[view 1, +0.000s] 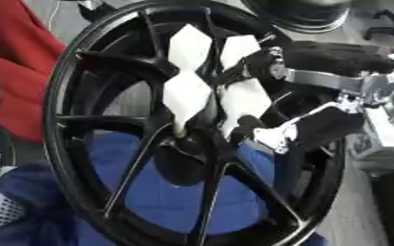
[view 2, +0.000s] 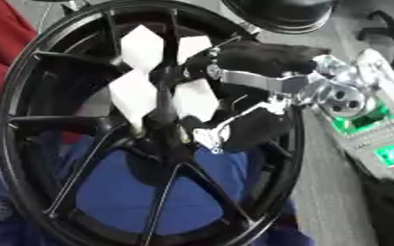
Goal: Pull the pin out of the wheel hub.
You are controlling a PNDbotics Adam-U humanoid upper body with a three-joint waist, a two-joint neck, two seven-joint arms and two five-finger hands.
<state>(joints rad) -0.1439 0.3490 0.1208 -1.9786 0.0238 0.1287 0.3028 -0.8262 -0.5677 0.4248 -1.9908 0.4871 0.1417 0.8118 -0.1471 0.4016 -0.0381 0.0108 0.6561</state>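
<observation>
Our right hand (view 2: 251,91) reaches in from the right over the black wheel hub (view 1: 188,144), fingers curled among the white pins (view 1: 188,93) at its centre, though we cannot tell whether one is gripped; next comes, we judge, an opening of the fingers.

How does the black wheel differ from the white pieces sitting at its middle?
The wheel is black, large and round, with thin spokes running out to its rim; the white pieces are pale, much smaller and diamond-shaped, clustered near the hub. The wheel fills most of the view, while the pieces sit beside the right hand. The wheel lies roughly flat; the pieces stick up from it.
</observation>
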